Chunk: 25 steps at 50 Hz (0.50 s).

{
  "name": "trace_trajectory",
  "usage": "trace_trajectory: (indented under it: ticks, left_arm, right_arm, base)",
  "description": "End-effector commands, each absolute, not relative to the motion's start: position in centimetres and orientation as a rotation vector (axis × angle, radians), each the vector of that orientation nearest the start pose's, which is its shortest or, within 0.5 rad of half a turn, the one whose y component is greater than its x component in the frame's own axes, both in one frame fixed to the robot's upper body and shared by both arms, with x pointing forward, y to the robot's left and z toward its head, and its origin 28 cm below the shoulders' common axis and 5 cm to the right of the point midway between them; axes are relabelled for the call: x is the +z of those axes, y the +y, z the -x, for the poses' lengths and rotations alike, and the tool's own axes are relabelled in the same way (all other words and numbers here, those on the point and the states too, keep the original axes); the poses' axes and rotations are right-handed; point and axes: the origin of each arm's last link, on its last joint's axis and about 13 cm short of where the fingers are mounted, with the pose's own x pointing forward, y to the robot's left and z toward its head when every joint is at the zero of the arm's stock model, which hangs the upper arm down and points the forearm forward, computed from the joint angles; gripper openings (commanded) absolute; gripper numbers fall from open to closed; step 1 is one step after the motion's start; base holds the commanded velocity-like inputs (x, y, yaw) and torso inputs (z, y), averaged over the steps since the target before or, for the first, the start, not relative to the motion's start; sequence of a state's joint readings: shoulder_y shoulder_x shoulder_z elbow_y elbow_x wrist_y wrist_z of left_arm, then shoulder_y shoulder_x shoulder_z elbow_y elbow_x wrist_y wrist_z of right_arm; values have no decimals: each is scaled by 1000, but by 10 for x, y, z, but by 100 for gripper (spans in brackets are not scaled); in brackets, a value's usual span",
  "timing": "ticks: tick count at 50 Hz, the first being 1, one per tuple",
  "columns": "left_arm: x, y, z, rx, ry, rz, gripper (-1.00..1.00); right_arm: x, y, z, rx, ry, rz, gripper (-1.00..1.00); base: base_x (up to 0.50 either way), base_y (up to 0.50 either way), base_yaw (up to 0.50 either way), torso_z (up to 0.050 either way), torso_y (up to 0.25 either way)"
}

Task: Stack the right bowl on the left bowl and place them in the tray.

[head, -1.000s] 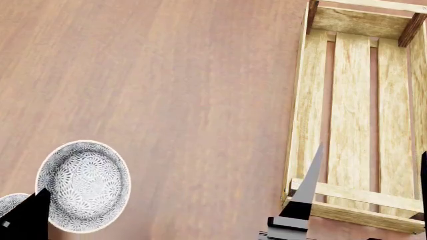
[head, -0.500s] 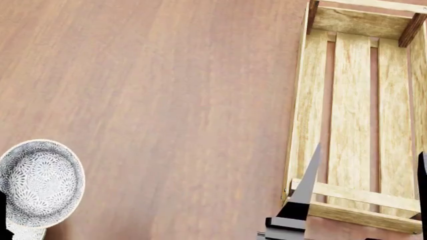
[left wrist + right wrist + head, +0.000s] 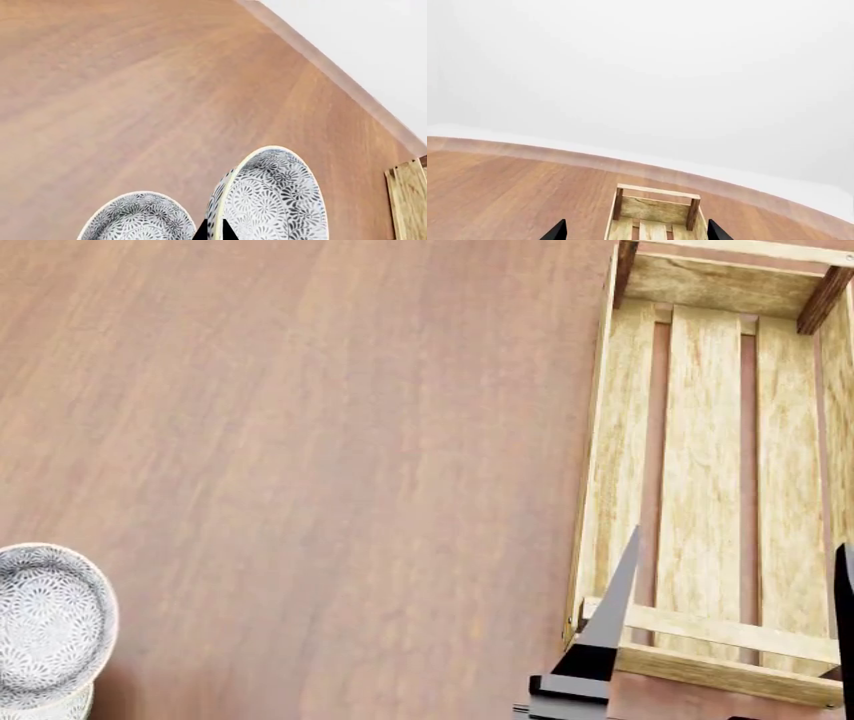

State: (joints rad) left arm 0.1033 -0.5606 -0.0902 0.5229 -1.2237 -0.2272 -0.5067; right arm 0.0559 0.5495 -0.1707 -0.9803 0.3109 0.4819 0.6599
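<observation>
Right bowl [image 3: 270,197], tilted, gripped by left hand [image 3: 215,231] over left bowl [image 3: 137,217] for stacking; right hand [image 3: 635,230] wide, idle above tray [image 3: 707,490].

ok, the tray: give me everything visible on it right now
The tray is a long rectangular crate of pale, grainy wood with low plank sides, darker brown corner posts and a slatted bottom with gaps showing the table beneath. It sits flat on the table at the head view's right, partly cut off by the frame. Nothing lies in the visible part. The right gripper hangs over its near end; contact cannot be judged.
</observation>
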Motion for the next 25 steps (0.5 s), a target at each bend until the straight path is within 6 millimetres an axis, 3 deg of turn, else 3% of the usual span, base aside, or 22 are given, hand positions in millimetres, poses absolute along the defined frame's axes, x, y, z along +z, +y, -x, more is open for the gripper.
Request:
trace_trajectory:
  ticks: [1, 25]
  left_arm:
    - [118, 278, -178, 133, 68, 617, -100]
    - [99, 287, -179, 179, 100, 640, -100]
  right_arm:
    - [178, -115, -160, -163, -469, 122, 100]
    - [177, -116, -160, -165, -469, 121, 100]
  base:
    - [0, 0, 0, 0, 0]
    - [0, 0, 0, 0, 0]
